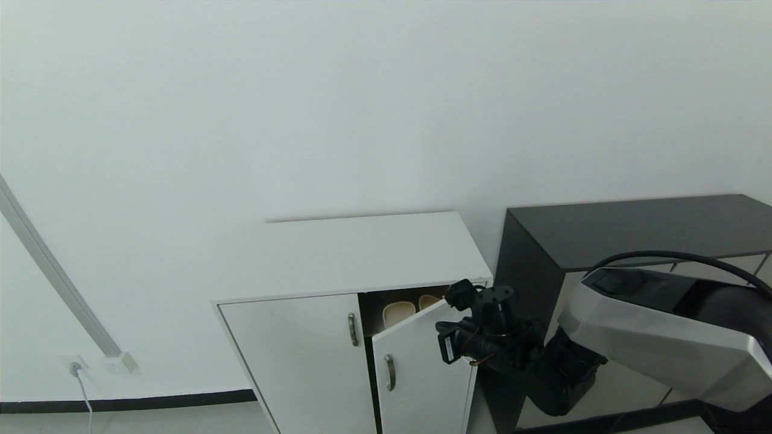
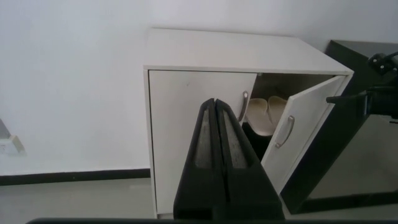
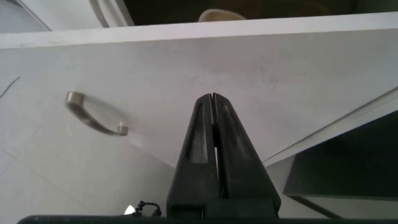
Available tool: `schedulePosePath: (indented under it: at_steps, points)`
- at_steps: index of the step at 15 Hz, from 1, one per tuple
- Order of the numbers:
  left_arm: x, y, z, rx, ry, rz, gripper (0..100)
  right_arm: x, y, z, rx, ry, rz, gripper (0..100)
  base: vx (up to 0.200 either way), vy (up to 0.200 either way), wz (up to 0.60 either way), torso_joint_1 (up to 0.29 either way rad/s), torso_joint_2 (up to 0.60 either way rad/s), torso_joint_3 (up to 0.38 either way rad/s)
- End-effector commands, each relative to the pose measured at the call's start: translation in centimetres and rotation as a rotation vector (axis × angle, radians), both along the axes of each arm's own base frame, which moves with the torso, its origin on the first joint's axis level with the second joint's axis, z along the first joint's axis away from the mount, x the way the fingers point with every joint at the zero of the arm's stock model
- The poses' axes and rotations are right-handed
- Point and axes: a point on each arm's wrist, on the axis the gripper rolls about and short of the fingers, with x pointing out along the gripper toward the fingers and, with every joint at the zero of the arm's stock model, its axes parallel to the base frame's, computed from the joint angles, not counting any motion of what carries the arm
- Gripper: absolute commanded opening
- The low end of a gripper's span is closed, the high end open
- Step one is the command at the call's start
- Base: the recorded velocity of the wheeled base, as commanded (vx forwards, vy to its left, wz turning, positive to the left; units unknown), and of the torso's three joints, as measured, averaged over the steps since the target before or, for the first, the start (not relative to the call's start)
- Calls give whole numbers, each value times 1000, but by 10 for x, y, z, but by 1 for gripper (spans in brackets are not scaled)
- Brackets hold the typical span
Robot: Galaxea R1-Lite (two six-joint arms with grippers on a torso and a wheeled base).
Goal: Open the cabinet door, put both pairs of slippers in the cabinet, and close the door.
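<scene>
- White two-door wooden cabinet (image 1: 362, 253): left door (image 1: 289, 355) shut, right door (image 1: 422, 374) ajar.
- Pair of beige slippers (image 1: 399, 313): inside cabinet on upper shelf, seen through door gap.
- Right gripper (image 3: 214, 99): fingers together, holding nothing. Tip at outer face of right door, near top edge. Contact cannot be confirmed.
- Left gripper (image 2: 216, 102): fingers together, holding nothing. Well apart from cabinet, facing its front.
- Black rectangular side table (image 1: 633, 229): just beside cabinet, on its right.
</scene>
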Motion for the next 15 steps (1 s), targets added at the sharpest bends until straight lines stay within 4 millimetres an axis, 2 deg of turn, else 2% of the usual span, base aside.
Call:
schedulePosePath:
  at_steps: [1,15]
  points:
    - [0,0,0,-1,1,1,0,6,3,2,5,-8,-3,0,0,0,0,0,0,0]
    - [0,0,0,-4,-1,2,0,49,13,6,-8,-17,-66,0,0,0,0,0,0,0]
